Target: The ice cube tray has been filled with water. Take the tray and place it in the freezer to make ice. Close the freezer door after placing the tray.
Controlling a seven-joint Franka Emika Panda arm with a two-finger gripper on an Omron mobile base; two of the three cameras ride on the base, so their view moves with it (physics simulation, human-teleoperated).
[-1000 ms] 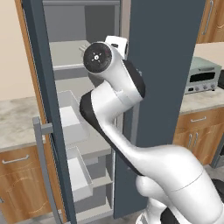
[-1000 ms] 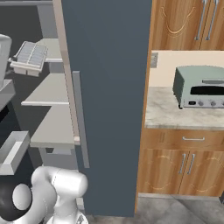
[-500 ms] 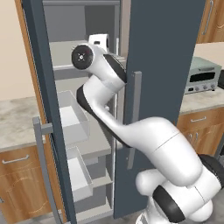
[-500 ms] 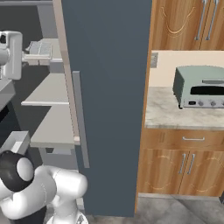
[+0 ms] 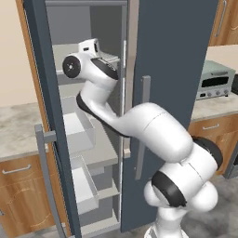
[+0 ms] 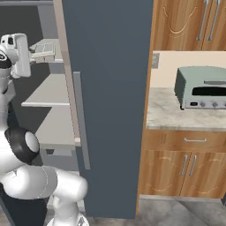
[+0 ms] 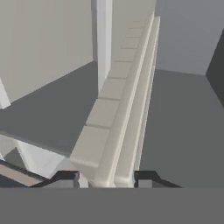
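The ice cube tray (image 7: 118, 109), pale with square cells, runs away from me between my two dark fingertips (image 7: 65, 177), and my gripper (image 7: 106, 177) is shut on its near end. In the right base view my gripper (image 6: 30, 54) holds the tray (image 6: 44, 48) inside the freezer (image 6: 46, 90), just over the upper shelf; whether it rests there I cannot tell. From the left side the tray (image 5: 110, 58) peeks out past my hand. The freezer door (image 5: 46, 93) stands wide open at the left, its bar handle (image 5: 44, 158) facing me.
Pale bins (image 5: 76, 128) line the open door's inner face beside my arm. The plain right door (image 6: 106, 88) is closed. A grey toaster (image 6: 201, 88) sits on the stone counter (image 6: 176, 117) to the right, above wooden cabinets (image 6: 185, 170).
My arm has stretched further into the freezer, carrying the tray deeper over the upper shelf. The door has not moved.
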